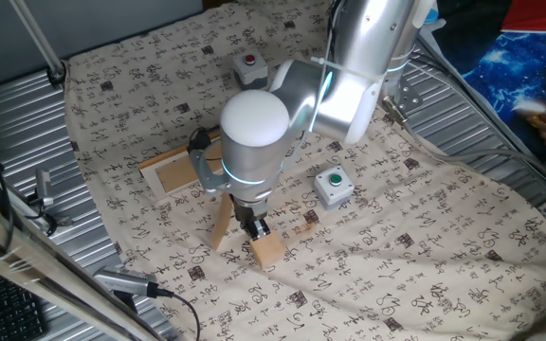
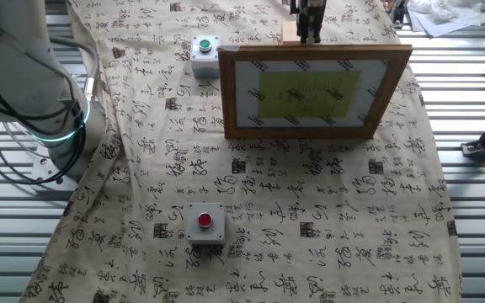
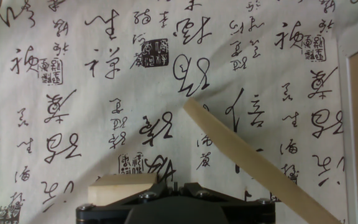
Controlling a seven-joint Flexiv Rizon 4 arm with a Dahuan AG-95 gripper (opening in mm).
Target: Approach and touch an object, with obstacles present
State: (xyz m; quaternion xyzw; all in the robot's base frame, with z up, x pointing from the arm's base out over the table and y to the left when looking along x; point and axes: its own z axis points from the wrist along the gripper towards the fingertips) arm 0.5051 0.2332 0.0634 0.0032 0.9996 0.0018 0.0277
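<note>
The dark two-finger end effector (image 1: 257, 227), jaw opening impossible to judge, is just beside the small plain light-wood cube (image 1: 268, 250), which lies beside the prop leg of the large flat light-wood picture frame (image 2: 314, 91).

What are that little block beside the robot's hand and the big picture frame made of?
The block looks like plain, unfinished light wood: pale tan, matte, unmarked. The picture frame seems wooden too, its brown border showing a slight sheen, perhaps varnish. Its prop leg looks like the same pale bare wood.
</note>
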